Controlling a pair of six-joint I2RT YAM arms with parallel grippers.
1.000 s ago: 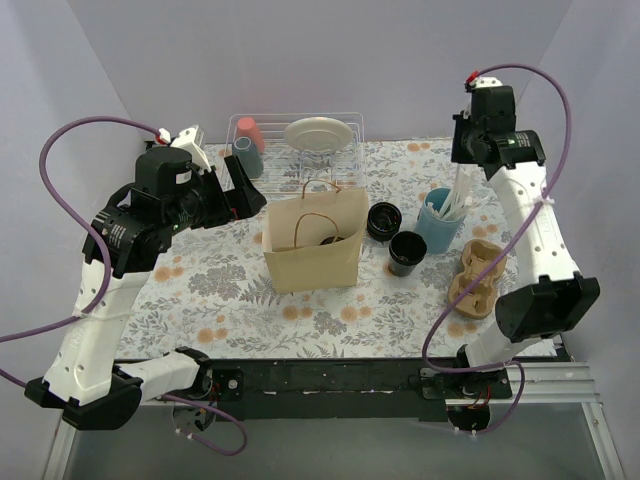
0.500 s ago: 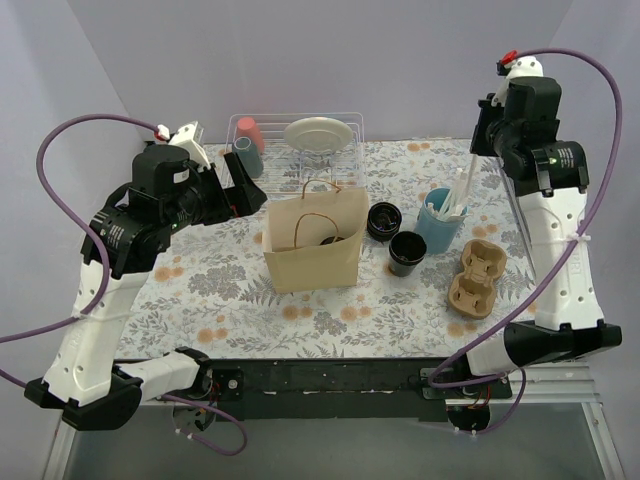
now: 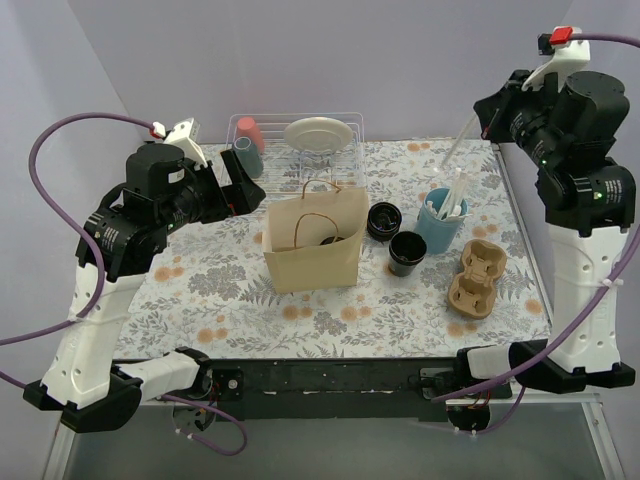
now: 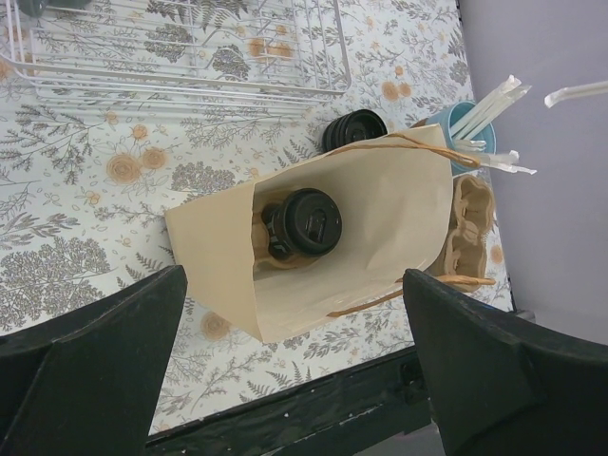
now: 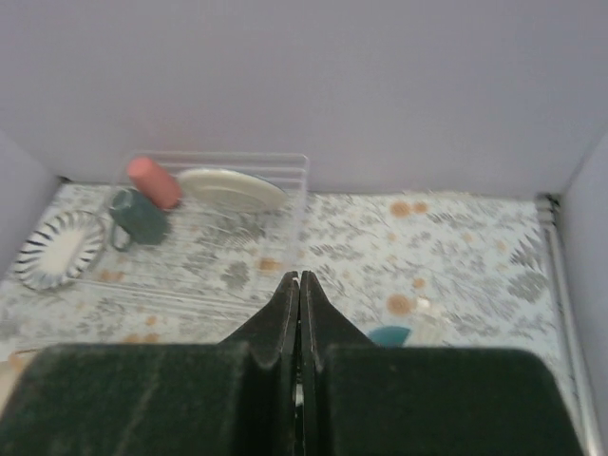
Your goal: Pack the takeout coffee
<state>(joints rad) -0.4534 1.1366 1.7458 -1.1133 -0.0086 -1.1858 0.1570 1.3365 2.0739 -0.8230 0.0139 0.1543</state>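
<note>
From above, the left claw (image 3: 255,188) hangs over the left part of the table (image 3: 200,290), just left of the bag (image 3: 312,250). Its fingers are spread wide and hold nothing. The right claw (image 3: 485,112) is high over the far right corner. It is pinched on one stick (image 3: 458,142), which slants down in the air.

The bag stands open in the middle of the table, with something dark inside. A stack of black lids sits just right of the bag. The open cup (image 3: 407,250) is right beside the stack of lids, nearer the front edge. Next on the right is the blue cup (image 3: 438,225) full of white sticks. The brown tray (image 3: 478,277) lies near the right edge. A rack (image 3: 345,150) at the far edge holds a plate (image 3: 320,132), a red tumbler (image 3: 250,130) and a teal tumbler (image 3: 247,158).

The left wrist camera looks down into the bag (image 4: 380,247). The packed cup (image 4: 302,223) stands at the bottom with its lid on. The stack of lids is outside, just behind the bag's rim. The claw's two black fingers (image 4: 95,351) are far apart at the sides. The held stick (image 4: 575,92) floats at the top right.

In the right wrist view the two fingers (image 5: 285,323) are pressed tight together. The stick cannot be seen here. Past the fingers are the rack (image 5: 285,166), the plate (image 5: 233,188), both tumblers and a striped plate (image 5: 57,247) on the left.
</note>
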